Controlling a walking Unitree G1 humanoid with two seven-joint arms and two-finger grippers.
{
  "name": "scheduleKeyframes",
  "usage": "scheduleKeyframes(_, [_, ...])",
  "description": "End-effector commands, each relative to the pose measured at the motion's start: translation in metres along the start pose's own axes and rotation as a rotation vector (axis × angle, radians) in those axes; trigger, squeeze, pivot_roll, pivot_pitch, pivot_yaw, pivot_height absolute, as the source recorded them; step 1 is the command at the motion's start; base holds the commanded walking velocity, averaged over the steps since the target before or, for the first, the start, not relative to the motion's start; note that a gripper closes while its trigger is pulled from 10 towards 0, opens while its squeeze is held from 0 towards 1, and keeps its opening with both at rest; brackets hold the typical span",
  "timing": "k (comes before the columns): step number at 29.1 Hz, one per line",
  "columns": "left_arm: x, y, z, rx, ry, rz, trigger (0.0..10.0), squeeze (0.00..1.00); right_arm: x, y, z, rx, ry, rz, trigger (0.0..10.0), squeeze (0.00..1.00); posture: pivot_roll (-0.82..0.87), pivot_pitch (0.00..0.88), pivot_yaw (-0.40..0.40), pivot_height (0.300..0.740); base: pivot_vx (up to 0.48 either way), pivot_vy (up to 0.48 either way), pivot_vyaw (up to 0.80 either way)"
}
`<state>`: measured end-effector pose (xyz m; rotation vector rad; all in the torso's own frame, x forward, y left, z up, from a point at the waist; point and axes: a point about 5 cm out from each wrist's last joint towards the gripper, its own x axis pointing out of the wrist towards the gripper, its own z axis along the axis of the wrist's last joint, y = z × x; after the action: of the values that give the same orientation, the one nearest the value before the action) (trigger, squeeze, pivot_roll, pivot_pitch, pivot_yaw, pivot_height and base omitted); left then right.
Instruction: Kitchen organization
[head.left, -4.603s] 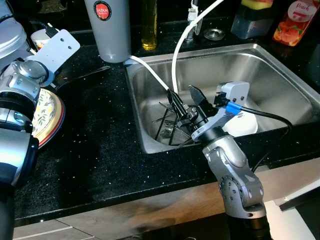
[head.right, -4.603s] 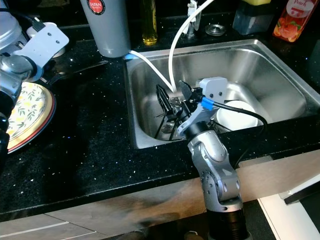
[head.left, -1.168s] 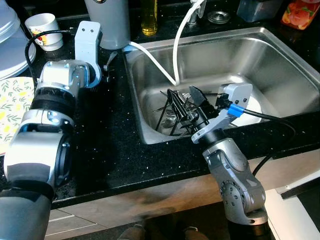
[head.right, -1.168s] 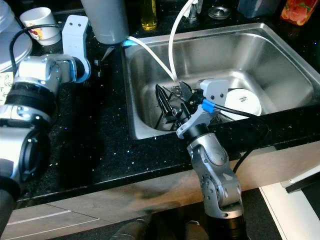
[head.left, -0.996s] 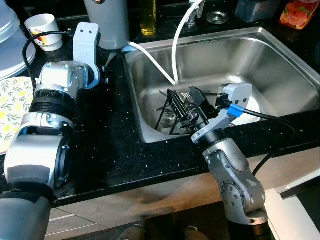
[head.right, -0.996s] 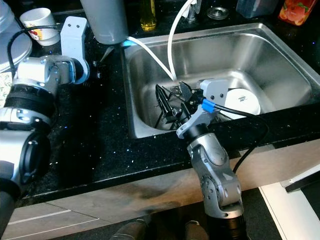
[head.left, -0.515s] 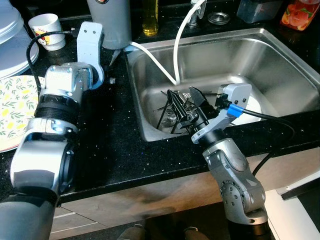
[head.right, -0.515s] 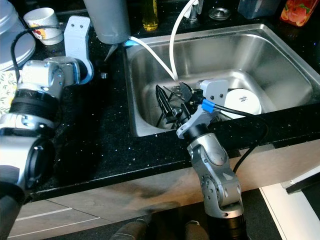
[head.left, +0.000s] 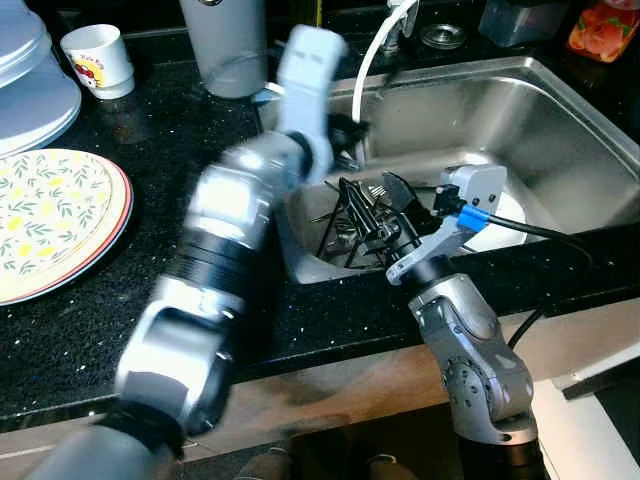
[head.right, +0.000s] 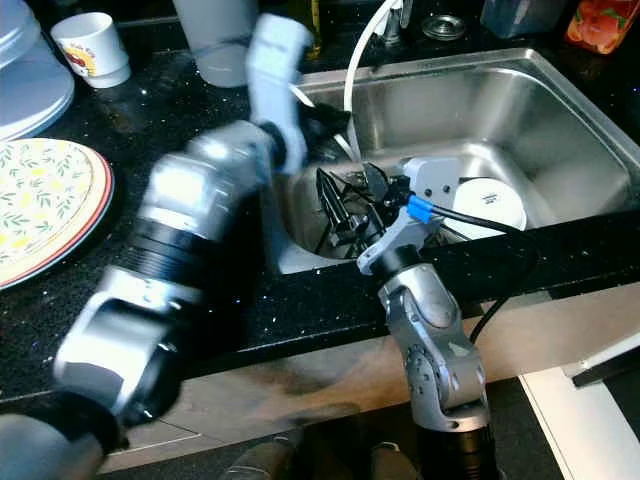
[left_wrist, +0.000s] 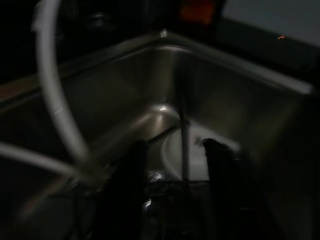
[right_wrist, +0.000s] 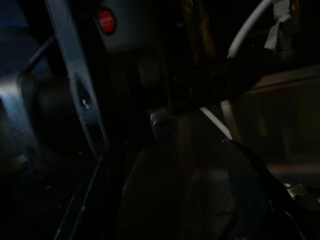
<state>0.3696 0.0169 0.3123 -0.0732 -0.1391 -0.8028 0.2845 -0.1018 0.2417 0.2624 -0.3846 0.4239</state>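
- Nearest us, our right gripper (head.left: 372, 215) sits at the front edge of the sink (head.left: 560, 110), its black fingers spread apart with nothing we can confirm held between them, poised over the tangle of dark utensils (head.left: 345, 225) lying in the sink's front-left corner.
- Those utensils look like the thing to sort out: thin black handles crossing one another, some leaning against the left wall. We judge the best pick is one handle standing clear of the rest, closing squarely across it so neighbours are not dragged up.
- Beside them, toward the front-right of the basin, lies a white plate (head.left: 500, 215); we should lift straight up to avoid knocking it.
- Our left gripper (left_wrist: 175, 165) reaches in over the sink's left rim, blurred in the head views; the wrist view shows its two fingers parted and empty, aimed at the same pile. We think the two arms risk crowding, so one should wait.
- The white hose (head.left: 365, 70) curves down into the basin near the pile and could snag.
- Farthest, on the counter's left side, rest a patterned plate (head.left: 50, 220) and a white cup (head.left: 95, 60).
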Motion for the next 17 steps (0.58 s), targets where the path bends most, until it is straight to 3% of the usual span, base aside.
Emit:
scheduleKeyframes(1, [-0.008,-0.008,0.014,-0.025,-0.109,-0.060,10.0,1.00,-0.002,0.000,0.000,-0.003,0.003,-0.003,10.0,0.00,0.11,0.166,0.071,0.740,0.000,0.000,0.00])
scheduleKeyframes(3, [-0.008,-0.008,0.014,-0.025,-0.109,-0.060,10.0,1.00,-0.002,0.000,0.000,-0.003,0.003,-0.003,10.0,0.00,0.11,0.166,0.071,0.740,0.000,0.000,0.00])
scheduleKeyframes(4, [-0.013,-0.007,0.019,-0.027,-0.133,-0.070,10.0,0.00,-0.002,0.000,0.000,-0.004,0.004,-0.004,10.0,0.00,0.11,0.166,0.071,0.740,0.000,0.000,0.00])
scheduleKeyframes(10, [-0.043,0.019,0.037,0.006,-0.233,-0.018,10.0,0.00,0.001,0.001,-0.002,0.005,0.003,0.012,10.0,0.00,0.14,0.152,0.054,0.740,0.000,0.000,0.00])
scheduleKeyframes(17, [-0.060,0.024,0.032,0.090,-0.212,0.038,10.0,0.00,0.004,0.001,-0.004,0.015,0.000,0.009,10.0,0.00,0.15,0.133,0.046,0.740,0.000,0.000,0.00])
